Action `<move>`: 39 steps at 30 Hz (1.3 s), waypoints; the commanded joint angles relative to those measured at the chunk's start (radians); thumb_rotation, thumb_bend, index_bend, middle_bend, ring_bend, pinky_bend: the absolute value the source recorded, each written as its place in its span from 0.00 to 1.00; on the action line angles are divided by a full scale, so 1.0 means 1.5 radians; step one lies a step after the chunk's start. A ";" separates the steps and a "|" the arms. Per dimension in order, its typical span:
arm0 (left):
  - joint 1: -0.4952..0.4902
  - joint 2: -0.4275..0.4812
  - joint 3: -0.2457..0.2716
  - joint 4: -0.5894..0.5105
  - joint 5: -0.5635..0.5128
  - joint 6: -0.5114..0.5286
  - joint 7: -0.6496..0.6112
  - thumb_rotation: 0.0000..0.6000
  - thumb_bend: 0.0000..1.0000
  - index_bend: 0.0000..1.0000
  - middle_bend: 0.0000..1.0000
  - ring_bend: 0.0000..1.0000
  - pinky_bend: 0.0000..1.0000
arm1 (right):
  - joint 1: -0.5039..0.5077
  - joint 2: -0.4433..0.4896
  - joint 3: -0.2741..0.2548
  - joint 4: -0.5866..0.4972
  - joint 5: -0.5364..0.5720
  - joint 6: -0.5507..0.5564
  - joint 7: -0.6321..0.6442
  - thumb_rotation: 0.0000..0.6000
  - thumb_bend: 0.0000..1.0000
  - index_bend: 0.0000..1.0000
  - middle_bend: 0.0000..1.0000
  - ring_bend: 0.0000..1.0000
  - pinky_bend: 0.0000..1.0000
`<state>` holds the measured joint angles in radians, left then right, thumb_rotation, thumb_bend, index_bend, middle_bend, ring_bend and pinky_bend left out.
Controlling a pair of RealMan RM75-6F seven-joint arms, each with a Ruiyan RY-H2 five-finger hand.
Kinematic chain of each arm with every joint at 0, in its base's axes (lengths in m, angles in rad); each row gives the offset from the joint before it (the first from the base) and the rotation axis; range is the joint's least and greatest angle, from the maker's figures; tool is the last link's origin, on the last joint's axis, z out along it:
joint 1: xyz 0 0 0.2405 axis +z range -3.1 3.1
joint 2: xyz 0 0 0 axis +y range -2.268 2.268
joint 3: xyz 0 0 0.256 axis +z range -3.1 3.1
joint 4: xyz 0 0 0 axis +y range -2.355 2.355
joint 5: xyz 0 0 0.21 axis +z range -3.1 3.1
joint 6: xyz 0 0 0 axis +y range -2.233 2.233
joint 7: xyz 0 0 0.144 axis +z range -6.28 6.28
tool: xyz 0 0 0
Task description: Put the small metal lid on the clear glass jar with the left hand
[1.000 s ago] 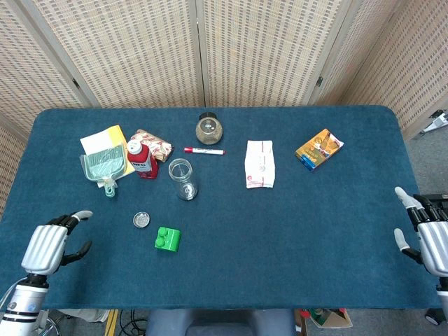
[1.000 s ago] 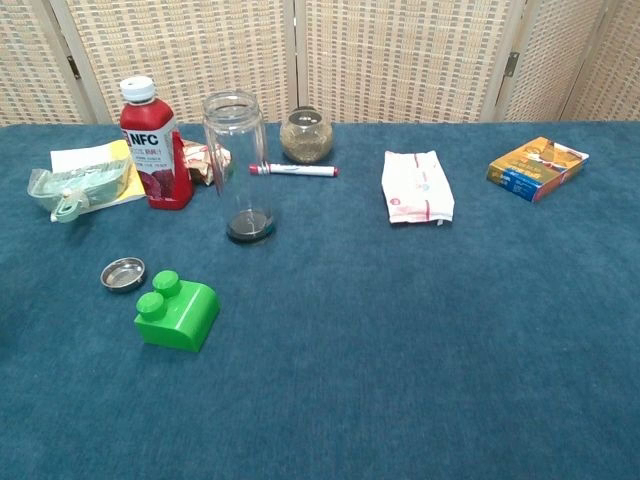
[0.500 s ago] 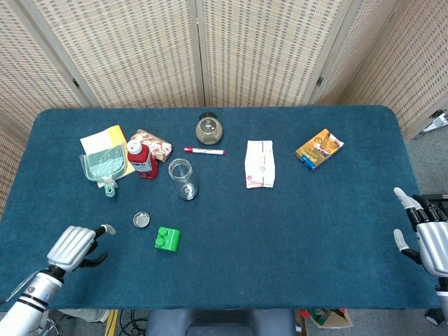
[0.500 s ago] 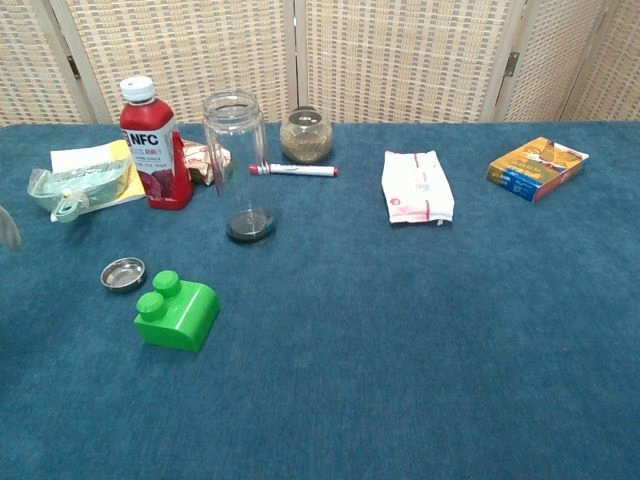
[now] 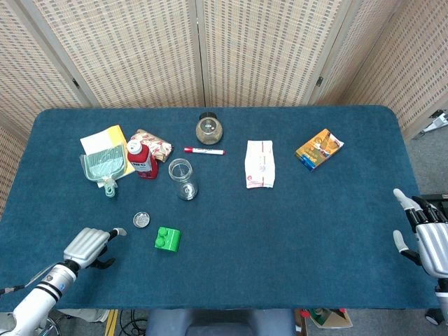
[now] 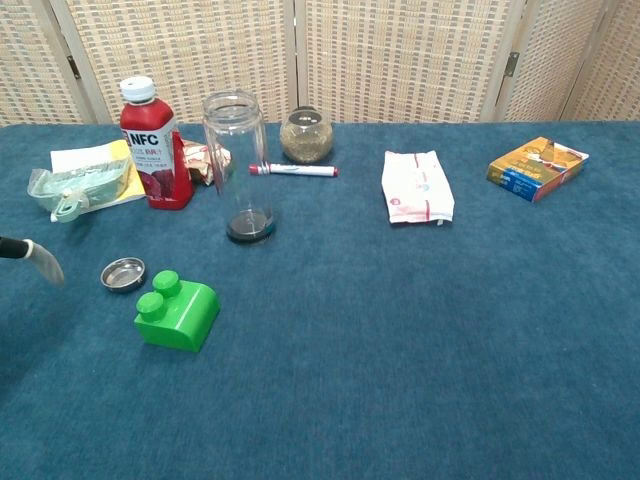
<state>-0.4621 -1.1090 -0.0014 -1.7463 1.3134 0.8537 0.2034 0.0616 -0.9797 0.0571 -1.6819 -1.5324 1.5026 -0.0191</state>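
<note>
The left hand (image 5: 87, 244) hovers near the desk's (image 5: 294, 238) front-left edge, fingers apart and holding nothing, just left of the one small metal lid (image 5: 141, 220); the chest view shows only a fingertip. One clear glass jar (image 5: 180, 175) stands upright behind the lid, well apart. A single green block (image 5: 167, 239) lies just right of the lid. The right hand (image 5: 427, 238), open and empty, is cut off at the right edge beside broad bare cloth.
</note>
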 commanded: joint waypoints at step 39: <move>-0.145 -0.071 -0.011 -0.087 0.021 -0.093 -0.030 1.00 0.33 0.20 1.00 0.94 1.00 | -0.011 -0.004 -0.001 0.016 0.000 0.012 0.019 1.00 0.44 0.05 0.20 0.11 0.28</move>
<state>-0.6809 -1.2292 -0.0135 -1.8634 1.3388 0.6923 0.1570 0.0454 -0.9851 0.0552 -1.6585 -1.5324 1.5207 0.0098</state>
